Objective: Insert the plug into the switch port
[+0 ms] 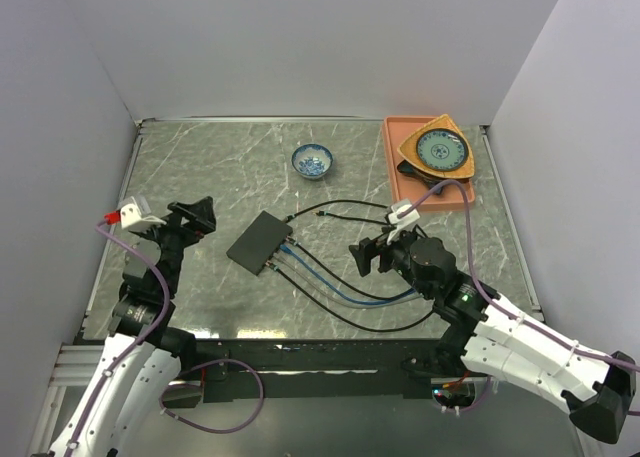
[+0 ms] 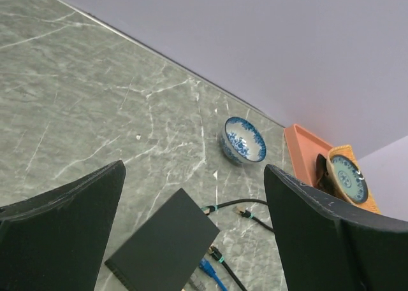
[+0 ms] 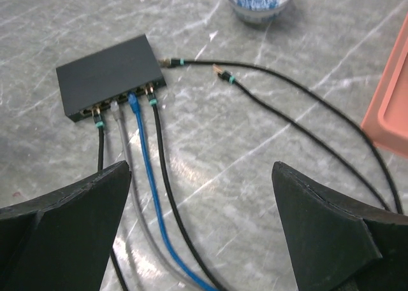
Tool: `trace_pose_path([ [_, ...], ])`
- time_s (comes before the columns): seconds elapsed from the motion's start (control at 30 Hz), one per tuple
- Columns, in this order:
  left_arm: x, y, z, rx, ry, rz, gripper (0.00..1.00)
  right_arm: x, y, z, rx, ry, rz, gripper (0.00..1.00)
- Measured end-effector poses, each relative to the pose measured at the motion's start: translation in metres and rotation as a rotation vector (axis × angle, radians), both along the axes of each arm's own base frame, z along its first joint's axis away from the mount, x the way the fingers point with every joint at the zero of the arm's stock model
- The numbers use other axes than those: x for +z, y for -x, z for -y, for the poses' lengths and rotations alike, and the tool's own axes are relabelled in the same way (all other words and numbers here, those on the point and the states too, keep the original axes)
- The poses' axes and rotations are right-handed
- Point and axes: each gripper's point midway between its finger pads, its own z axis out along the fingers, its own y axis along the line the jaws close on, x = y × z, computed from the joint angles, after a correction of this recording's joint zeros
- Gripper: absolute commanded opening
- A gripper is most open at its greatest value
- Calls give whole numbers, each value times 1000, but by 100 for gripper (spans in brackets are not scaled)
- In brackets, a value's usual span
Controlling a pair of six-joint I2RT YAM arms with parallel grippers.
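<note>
From above, the switch [image 1: 260, 240] lay mid-frame between the left gripper [image 1: 198, 218] and right gripper [image 1: 363, 259], both spread wide and holding nothing, while an orange tray [image 1: 399, 183] at upper right carried a patterned plate [image 1: 441, 152]. In the left wrist view a blue-and-white bowl [image 2: 242, 140], contents unclear, sat above the switch. In the right wrist view, four cables [image 3: 143, 157] entered the switch at upper left, with a loose plug [image 3: 220, 73] just right of it.
</note>
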Motion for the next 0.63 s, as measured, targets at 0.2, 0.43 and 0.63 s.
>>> trace_pose_path([
  [0.2, -8, -4, 0, 0, -28, -11, 96, -8, -9, -6, 24, 70, 39, 99],
  [0.43, -20, -10, 1, 5, -49, -54, 96, -7, -26, 2, -87, 126, 8, 99],
  [0.63, -18, -15, 1, 7, -72, -40, 96, 10, -42, 21, -231, 111, 95, 99],
])
